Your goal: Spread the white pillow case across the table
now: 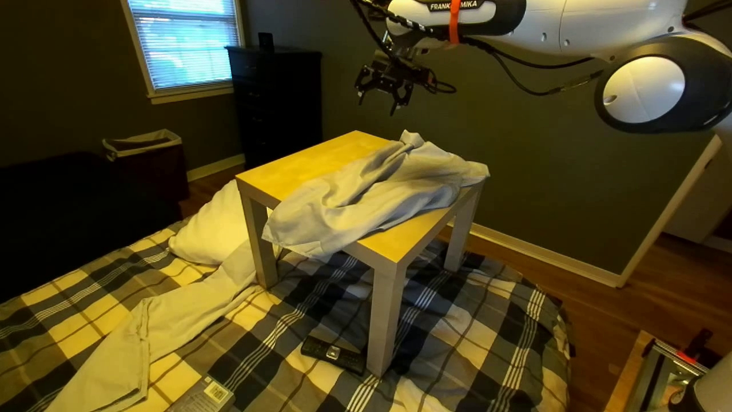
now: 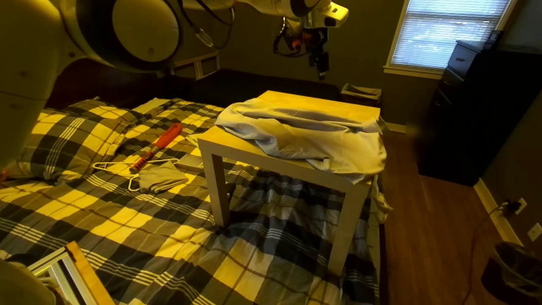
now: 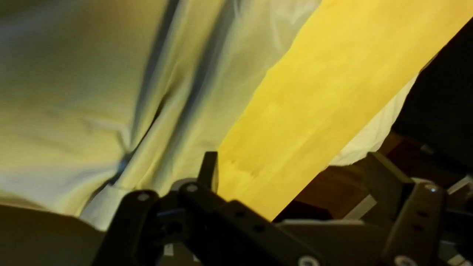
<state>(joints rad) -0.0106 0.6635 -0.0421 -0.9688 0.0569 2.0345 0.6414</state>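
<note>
Pillow case (image 1: pixel 374 194) of thin, wrinkled off-white cloth is lying bunched across the small, square, white-legged table (image 1: pixel 306 163) with a yellow wooden top — drooping past its edges, yet leaving bare wood on either side. The black, two-fingered gripper (image 1: pixel 377 107) is hanging above, holding nothing; its fingers are standing apart, presumably to take a fold and draw it over that wood. The table is standing on dark-and-pale plaid bedding (image 1: pixel 474 320) — probably so its top is sitting within easy reach.
</note>
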